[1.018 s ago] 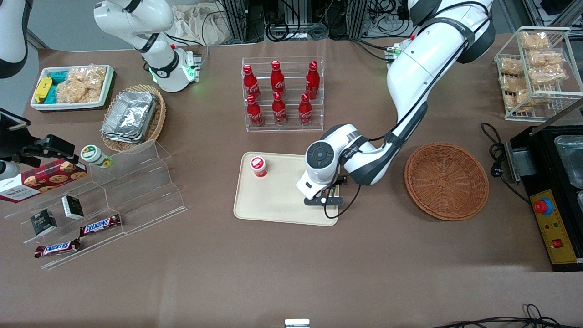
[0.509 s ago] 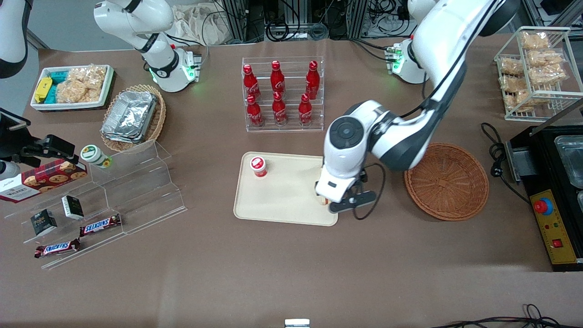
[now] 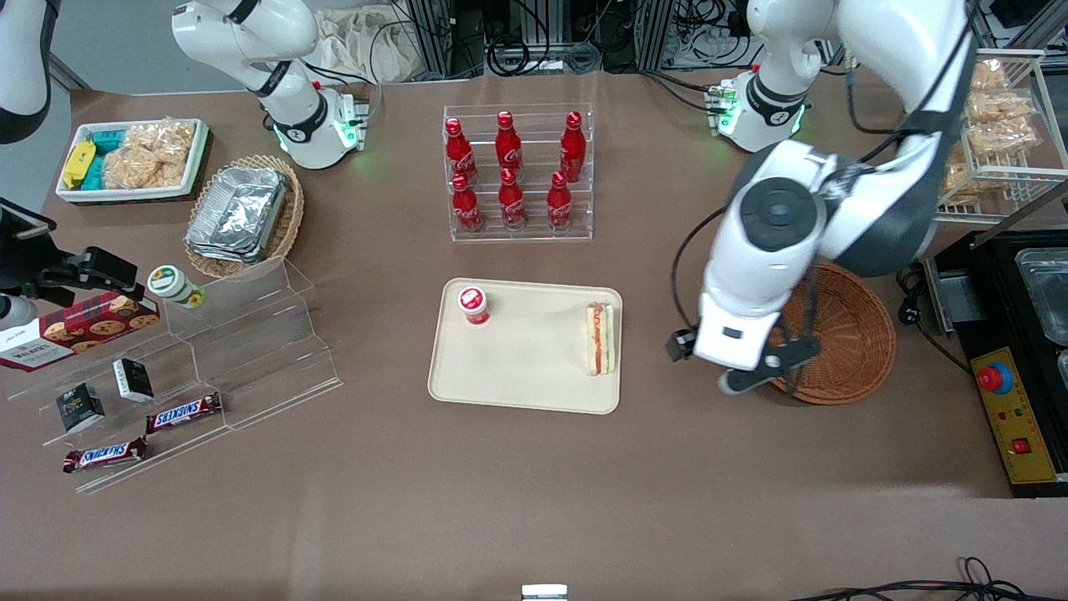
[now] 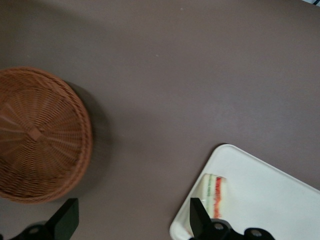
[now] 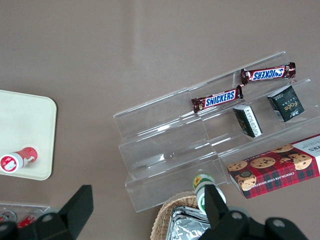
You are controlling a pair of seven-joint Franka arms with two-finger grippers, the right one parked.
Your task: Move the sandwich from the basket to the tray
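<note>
The sandwich (image 3: 600, 338) lies in the tray (image 3: 517, 380), at the tray's end toward the working arm, just inside the rim and resting on one edge so that its red and green filling edge faces up. It sits there most likely because that end is the nearest to the basket (image 3: 843, 334), so the carry is short, and because it leaves the small red-capped cup (image 3: 474, 305) at the tray's other end undisturbed; the two are well apart. The basket holds nothing that can be seen, though the arm covers part of it.

The gripper (image 4: 132, 222) hangs high above the bare table between tray and basket, holding nothing. Its fingers (image 4: 65, 220) are spread wide, as the wrist view shows: one tip points toward the basket, the other sits over the tray's edge by the sandwich, with plain table between them. That wide spread fits a release already made, since the bread lies free with nothing touching it.

By my judgement the task's goal is met as things lie: sandwich out of the basket, stable in the tray, well within the rim, so little risk of it sliding off. What is left is only for the arm to clear away.
</note>
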